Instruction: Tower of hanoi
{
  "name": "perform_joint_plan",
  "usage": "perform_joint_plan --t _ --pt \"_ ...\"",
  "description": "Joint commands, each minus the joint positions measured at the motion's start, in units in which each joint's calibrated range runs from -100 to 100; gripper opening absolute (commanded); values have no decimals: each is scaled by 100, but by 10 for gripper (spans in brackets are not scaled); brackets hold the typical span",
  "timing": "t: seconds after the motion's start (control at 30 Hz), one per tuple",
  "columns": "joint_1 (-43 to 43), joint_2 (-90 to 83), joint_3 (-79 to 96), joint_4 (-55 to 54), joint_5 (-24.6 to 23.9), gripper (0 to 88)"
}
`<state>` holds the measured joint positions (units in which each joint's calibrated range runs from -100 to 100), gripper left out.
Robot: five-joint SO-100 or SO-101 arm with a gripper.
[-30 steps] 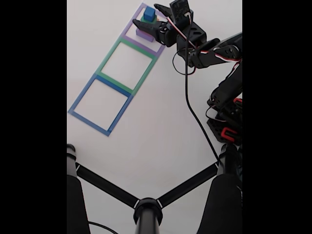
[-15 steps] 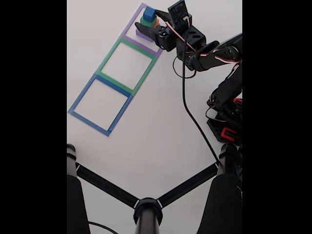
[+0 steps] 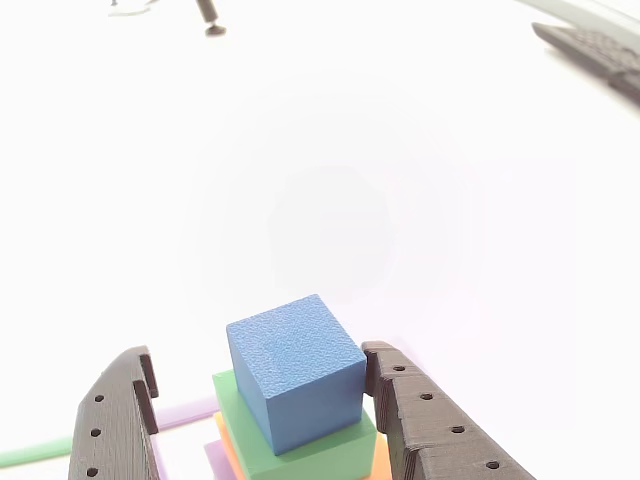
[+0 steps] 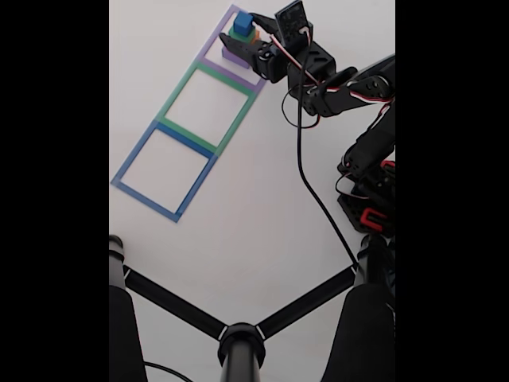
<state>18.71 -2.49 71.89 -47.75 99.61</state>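
Observation:
The tower of hanoi stands stacked inside the purple outline point(image 4: 257, 81). A blue cube point(image 3: 295, 370) tops a green block point(image 3: 310, 452), with orange point(image 3: 381, 461) showing beneath and a purple edge point(image 3: 213, 459) at the bottom. In the fixed view the same stack shows the blue cube point(image 4: 243, 21), green point(image 4: 238, 33) and the purple block point(image 4: 232, 55). My gripper point(image 3: 258, 358) is open and straddles the blue cube. Its right finger point(image 3: 430, 430) is close against the cube and its left finger point(image 3: 115, 420) stands well apart. In the fixed view the gripper point(image 4: 240, 29) reaches in from the right.
A green outline point(image 4: 176, 97) and a blue outline point(image 4: 130, 161) lie in a row below the purple one. A black cable point(image 4: 318, 199) runs down from the arm. Black stand legs point(image 4: 241, 342) cross the bottom. A keyboard point(image 3: 600, 50) lies far right.
The gripper has shifted slightly at the stack and its lower finger has come a little closer. The blocks have not moved.

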Motion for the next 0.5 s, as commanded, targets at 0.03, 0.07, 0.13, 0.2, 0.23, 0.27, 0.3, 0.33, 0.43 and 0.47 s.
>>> perform_joint_plan --t 0.03,0.07,0.13,0.2,0.23,0.27,0.3,0.33,0.43,0.47 --pt "-98 -336 3 -207 39 188" --pt "-105 -336 12 -223 39 179" --pt "-121 -336 21 -247 39 163" --pt "-128 -344 21 -247 39 151" --pt "-128 -344 21 -247 39 140" --pt "-128 -336 21 -247 39 132" --pt "-128 -336 31 -255 39 124" --pt "-128 -336 40 -263 39 117" --pt "-151 -336 67 -296 39 100" --pt "-159 -336 76 -296 39 94"
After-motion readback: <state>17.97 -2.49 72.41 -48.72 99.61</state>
